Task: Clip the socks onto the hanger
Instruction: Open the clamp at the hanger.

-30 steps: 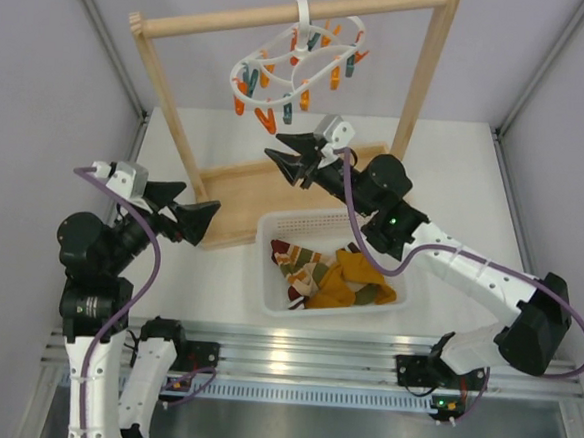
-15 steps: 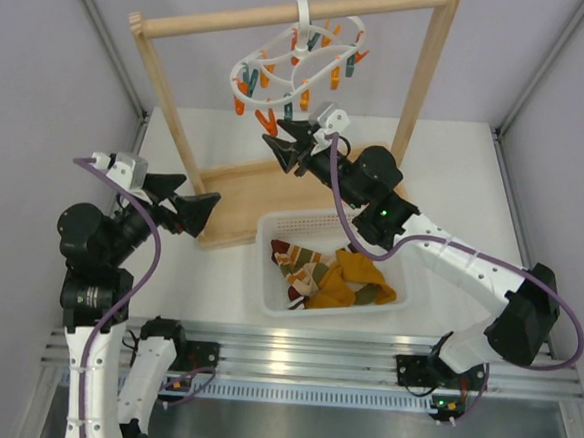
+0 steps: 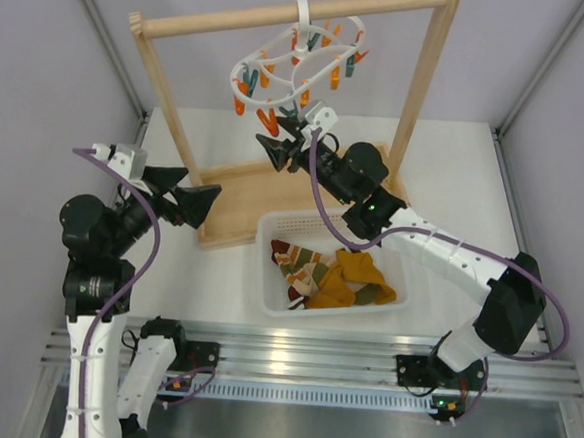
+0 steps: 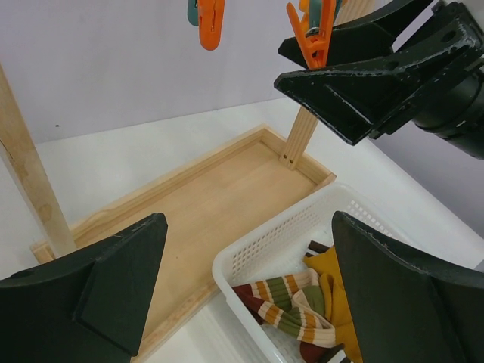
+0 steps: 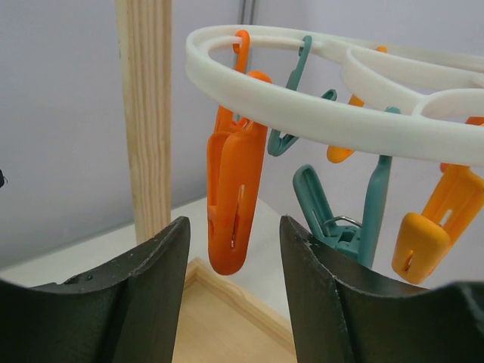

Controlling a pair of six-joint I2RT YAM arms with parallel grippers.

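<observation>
The socks point(image 3: 333, 277) lie heaped in a white basket point(image 3: 268, 277): mustard-yellow ones and striped red, green and cream ones point(image 4: 302, 302). The white oval hanger point(image 3: 298, 64) hangs from the wooden rail with orange and teal pegs. My right gripper point(image 3: 282, 141) is open and empty, raised just under the hanger's front pegs. In the right wrist view an orange peg point(image 5: 234, 200) hangs between its fingers point(image 5: 144, 287), touching neither. My left gripper point(image 3: 188, 204) is open and empty, left of the basket, above the wooden base.
The tall wooden rail frame point(image 3: 286, 13) stands on a wooden tray base point(image 3: 244, 191) behind the basket. Its posts point(image 3: 169, 110) flank the hanger. Grey walls close in left and right.
My right gripper has moved slightly back, still just under the hanger's pegs. My left gripper has shifted only slightly.
</observation>
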